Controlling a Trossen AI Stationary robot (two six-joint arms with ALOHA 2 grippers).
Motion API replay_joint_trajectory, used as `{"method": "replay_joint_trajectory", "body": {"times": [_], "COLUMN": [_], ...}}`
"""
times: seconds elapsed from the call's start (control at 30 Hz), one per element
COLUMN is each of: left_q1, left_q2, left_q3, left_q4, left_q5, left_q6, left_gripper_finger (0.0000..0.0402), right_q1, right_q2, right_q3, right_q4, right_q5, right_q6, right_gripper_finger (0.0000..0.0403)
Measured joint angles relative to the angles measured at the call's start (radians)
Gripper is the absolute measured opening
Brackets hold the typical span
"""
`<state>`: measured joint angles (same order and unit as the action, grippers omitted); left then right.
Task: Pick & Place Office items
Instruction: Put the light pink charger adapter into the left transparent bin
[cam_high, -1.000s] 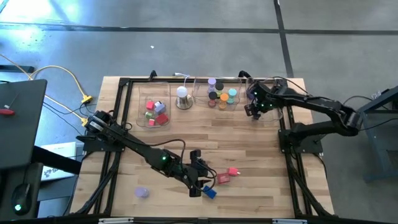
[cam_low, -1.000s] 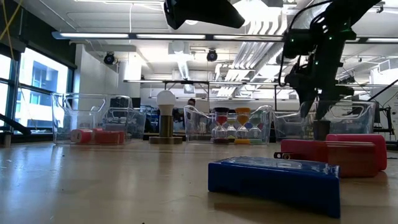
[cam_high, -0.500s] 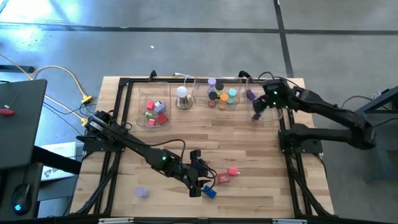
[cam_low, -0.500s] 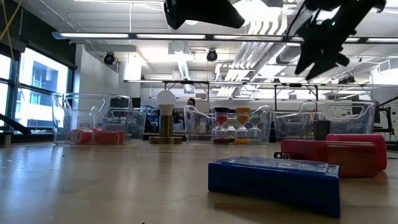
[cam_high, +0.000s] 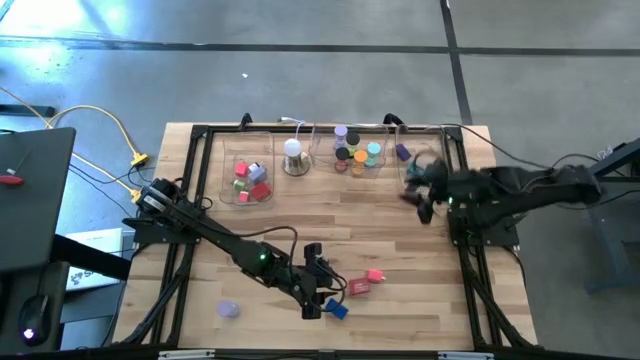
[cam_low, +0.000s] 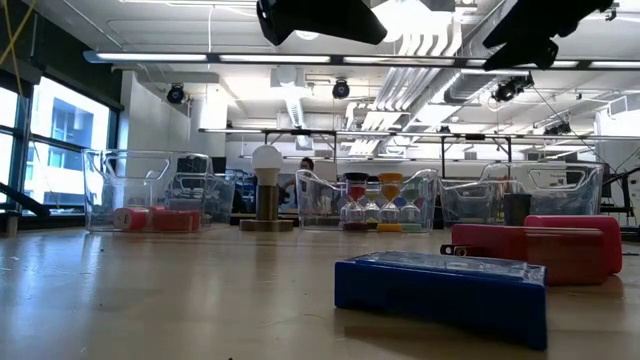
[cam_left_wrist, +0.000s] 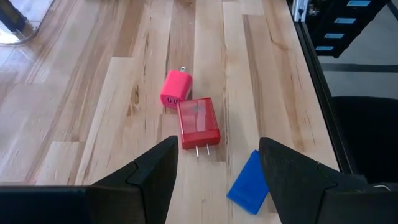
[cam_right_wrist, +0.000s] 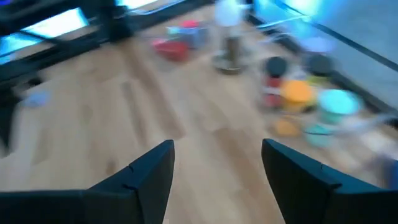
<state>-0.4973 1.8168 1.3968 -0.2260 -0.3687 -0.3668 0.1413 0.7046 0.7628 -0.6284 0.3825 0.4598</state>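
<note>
We see left gripper spread, empty, hovering near the surface's front edge over red charger, pink charger, blue block. Right gripper spread, empty, near right edge.

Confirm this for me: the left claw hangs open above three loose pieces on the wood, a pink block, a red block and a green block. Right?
Not quite. The third piece is a blue block, not green; the left wrist view shows it beside the red block and pink block, with the left claw open above them.
</note>
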Motion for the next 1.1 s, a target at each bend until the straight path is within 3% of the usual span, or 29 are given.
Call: {"method": "replay_joint_trajectory", "body": {"times": [0.2,0.37,0.67,0.83,1.1], "left_q1": [-0.003,-0.003,0.005,0.006,0.017], "left_q2": [0.000,0.005,0.051,0.068,0.079], "left_q3": [0.000,0.000,-0.002,0.000,-0.001], "left_q4": [0.000,0.005,0.020,0.039,0.039], "left_q5": [0.000,0.000,0.004,-0.001,0.007], "left_q6": [0.000,0.000,-0.016,-0.029,0.024], "left_gripper_finger": [0.0218,0.0218,0.0218,0.0218,0.0218], "right_q1": [0.298,0.436,0.462,0.461,0.461], "right_q2": [0.045,0.128,0.234,0.295,0.383], "right_q3": [-0.150,-0.313,-0.356,-0.356,-0.356], "right_q4": [0.295,0.647,0.789,0.855,0.888], "right_q5": [0.131,0.116,-0.093,-0.093,-0.084], "right_q6": [0.004,-0.097,-0.127,-0.117,-0.078], "right_gripper_finger": [0.0231,0.0231,0.0231,0.0238,0.0297]}}
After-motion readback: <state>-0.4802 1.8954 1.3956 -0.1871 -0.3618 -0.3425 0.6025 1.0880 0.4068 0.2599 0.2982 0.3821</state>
